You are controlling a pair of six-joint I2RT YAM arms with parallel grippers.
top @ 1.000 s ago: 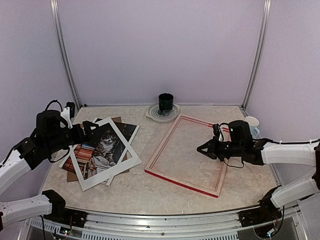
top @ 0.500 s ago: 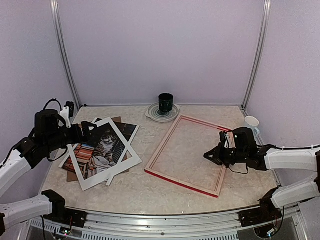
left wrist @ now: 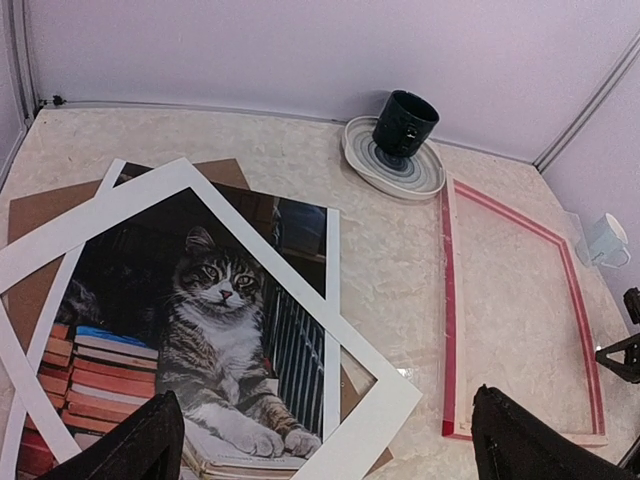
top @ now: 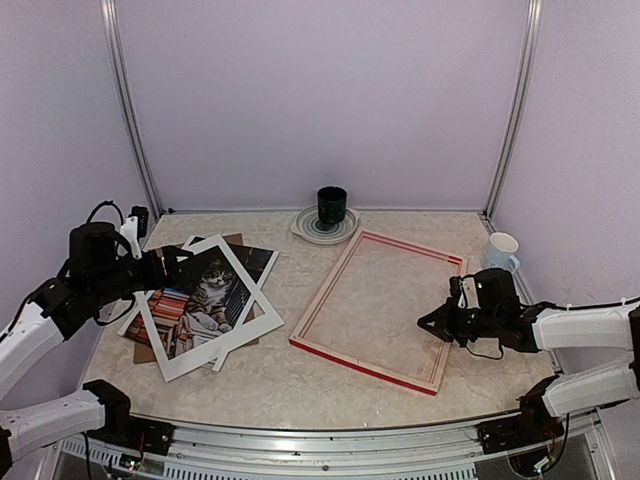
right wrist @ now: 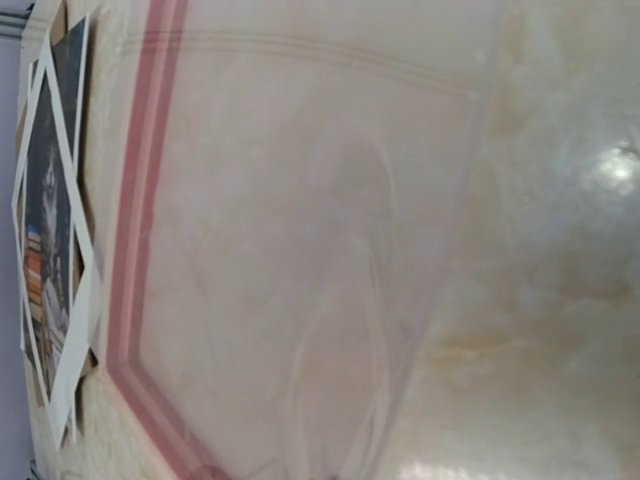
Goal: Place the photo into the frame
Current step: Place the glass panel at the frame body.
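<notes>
The frame [top: 325,290] lies back-up at 3 o'clock, ready for the photo [top: 212,285] at 9. The left gripper [top: 178,262] is spread wide beside the photo, and the right gripper [top: 432,322] is pinched closed.

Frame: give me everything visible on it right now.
The frame is a large, thin rectangle, red on its outer edges and pale wood on the face turned up. It lies flat and skewed on the table, right of centre. No print is in its opening, though the right wrist view hints at a clear pane there. It sits apart from the photo. The right tool, shut, is at its right rail; contact cannot be told.
</notes>
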